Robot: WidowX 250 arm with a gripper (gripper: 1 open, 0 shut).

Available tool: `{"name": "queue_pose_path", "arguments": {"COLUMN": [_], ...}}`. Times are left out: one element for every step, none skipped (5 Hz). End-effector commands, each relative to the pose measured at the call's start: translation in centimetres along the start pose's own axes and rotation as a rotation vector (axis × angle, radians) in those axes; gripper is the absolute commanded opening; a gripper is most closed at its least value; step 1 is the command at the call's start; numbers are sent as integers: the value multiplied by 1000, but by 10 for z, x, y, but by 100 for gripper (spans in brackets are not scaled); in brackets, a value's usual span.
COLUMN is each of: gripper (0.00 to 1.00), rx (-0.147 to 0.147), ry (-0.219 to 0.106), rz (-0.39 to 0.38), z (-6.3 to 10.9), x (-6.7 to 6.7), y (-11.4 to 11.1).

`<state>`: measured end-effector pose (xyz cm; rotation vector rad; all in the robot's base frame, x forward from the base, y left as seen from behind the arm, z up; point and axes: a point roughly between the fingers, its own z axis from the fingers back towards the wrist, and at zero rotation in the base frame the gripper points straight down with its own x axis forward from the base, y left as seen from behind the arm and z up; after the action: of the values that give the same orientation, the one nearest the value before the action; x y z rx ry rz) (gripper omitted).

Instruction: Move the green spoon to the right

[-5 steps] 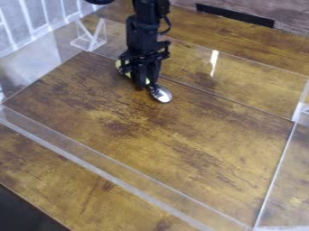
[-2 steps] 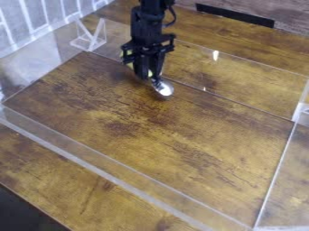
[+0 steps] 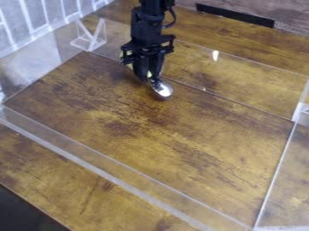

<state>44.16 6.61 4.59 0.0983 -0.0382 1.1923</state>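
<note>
The green spoon [image 3: 161, 88] lies on the wooden table at the upper middle of the camera view. Its shiny silver bowl shows, poking out toward the lower right from under the fingers. Its green handle is partly hidden behind the gripper. My black gripper [image 3: 150, 78] points straight down onto the spoon, with its fingers drawn together where the handle meets the bowl. It is shut on the spoon, low over the table.
A clear plastic border [image 3: 121, 171] frames the wooden work area, with a raised wall along the right [image 3: 280, 167]. A clear plastic stand [image 3: 88, 36] sits at the back left beside white bars [image 3: 24, 23]. To the right of the spoon is bare wood [image 3: 236, 90].
The gripper and spoon stay in nearly the same spot. A bit of green handle that showed left of the fingers a second ago still shows now.
</note>
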Motion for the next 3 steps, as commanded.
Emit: {"name": "queue_pose_path", "arguments": {"gripper": [0, 0, 0], "rx": [-49, -42, -34], "ry": [-33, -23, -11], "rz": [12, 16, 19], "z": [21, 18, 17], "x": [10, 14, 19], "y": [-3, -3, -2]}}
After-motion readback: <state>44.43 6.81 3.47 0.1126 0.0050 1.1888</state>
